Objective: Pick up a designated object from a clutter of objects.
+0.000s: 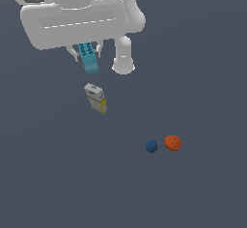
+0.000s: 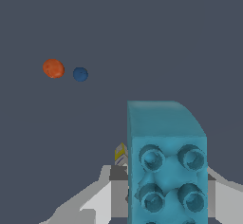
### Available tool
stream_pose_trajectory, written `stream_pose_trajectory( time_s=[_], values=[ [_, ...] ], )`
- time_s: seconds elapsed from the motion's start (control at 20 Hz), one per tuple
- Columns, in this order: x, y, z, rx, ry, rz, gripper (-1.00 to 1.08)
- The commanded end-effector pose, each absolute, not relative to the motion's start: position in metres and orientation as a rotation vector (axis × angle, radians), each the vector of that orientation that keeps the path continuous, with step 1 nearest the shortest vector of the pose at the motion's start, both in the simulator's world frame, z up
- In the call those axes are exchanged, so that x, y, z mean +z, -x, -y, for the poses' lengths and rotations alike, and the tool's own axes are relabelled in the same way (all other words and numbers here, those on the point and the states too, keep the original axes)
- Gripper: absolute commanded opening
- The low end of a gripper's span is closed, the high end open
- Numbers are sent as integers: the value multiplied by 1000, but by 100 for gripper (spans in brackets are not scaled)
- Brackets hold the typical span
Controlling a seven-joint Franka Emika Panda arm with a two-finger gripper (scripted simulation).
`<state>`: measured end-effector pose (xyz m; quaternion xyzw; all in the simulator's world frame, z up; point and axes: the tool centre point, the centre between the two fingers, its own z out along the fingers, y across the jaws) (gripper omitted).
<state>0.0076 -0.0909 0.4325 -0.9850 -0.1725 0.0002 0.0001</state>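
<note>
The teal brick (image 1: 89, 58) sits clamped between the fingers (image 1: 75, 53), studs showing, its free end sticking out below them, lifted off the table (image 1: 202, 193). The carton (image 1: 95, 98) lies below it at 6 o'clock. The blue ball (image 1: 151, 146) and orange ball (image 1: 172, 143) lie close together, well apart toward 4 o'clock.

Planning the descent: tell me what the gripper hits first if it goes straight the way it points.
Probably bare floor. The gripper, shut on the brick, points down; the carton seems slightly offset, though depth is unclear.
</note>
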Motion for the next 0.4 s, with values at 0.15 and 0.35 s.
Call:
stream_pose_trajectory(
  time_s=[0.15, 0.35],
  values=[
    [444, -13, 95, 0, 3095, 542, -100],
    [447, -14, 96, 0, 3095, 542, -100]
  ],
)
